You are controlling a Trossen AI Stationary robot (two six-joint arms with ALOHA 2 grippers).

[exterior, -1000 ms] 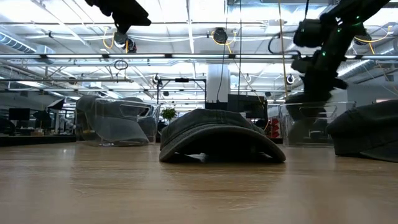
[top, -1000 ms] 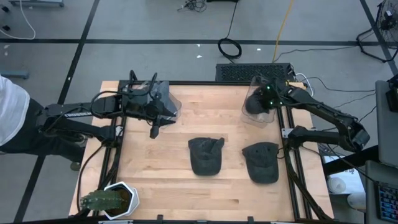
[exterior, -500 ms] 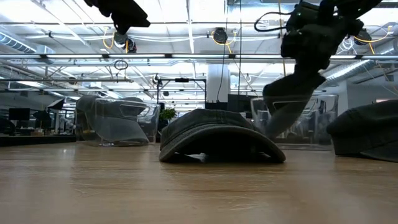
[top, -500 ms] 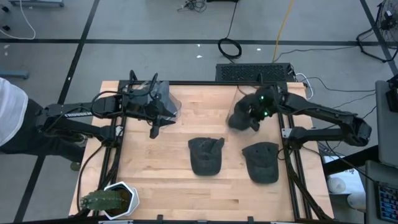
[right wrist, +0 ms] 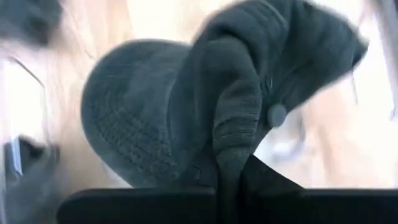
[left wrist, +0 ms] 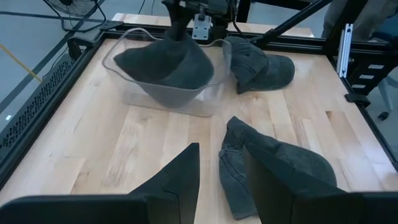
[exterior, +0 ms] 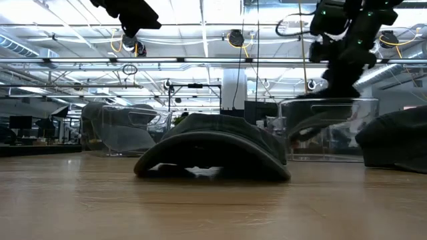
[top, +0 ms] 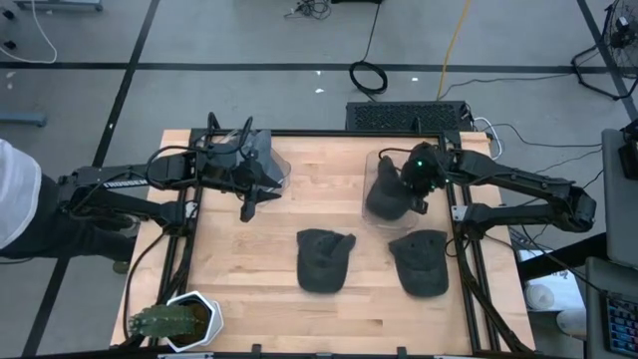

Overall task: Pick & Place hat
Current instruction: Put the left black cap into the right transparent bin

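Observation:
My right gripper (top: 405, 193) is shut on a dark grey hat (top: 384, 189) that sits inside a clear plastic bin (left wrist: 186, 99) at the table's far right of middle. Two more dark hats lie brim-down on the wood, one in the middle (top: 324, 261) and one to its right (top: 419, 261). My left gripper (top: 247, 209) hangs open over the far left of the table with nothing between its fingers (left wrist: 180, 174). Beside it stands a second clear bin (top: 267, 165) with a dark hat in it. My right gripper pinches a raised fold of the hat's crown (right wrist: 239, 118), next to the top button, between its two fingers. The fingers come from above, slanting down. The hat hangs below them with its lower part inside the clear bin (left wrist: 165, 62).
A white pot with a spiky plant (top: 179, 321) stands at the near left corner. Black frame rails (top: 467, 259) run along the table's left and right sides. Bare wood (top: 259, 269) lies between the left arm and the middle hat.
My right gripper has swung from the far right corner toward the table's middle, rolling as it went, with the hat in its hold. The clear bin has come along with it. The middle hat has slid a little toward the near edge.

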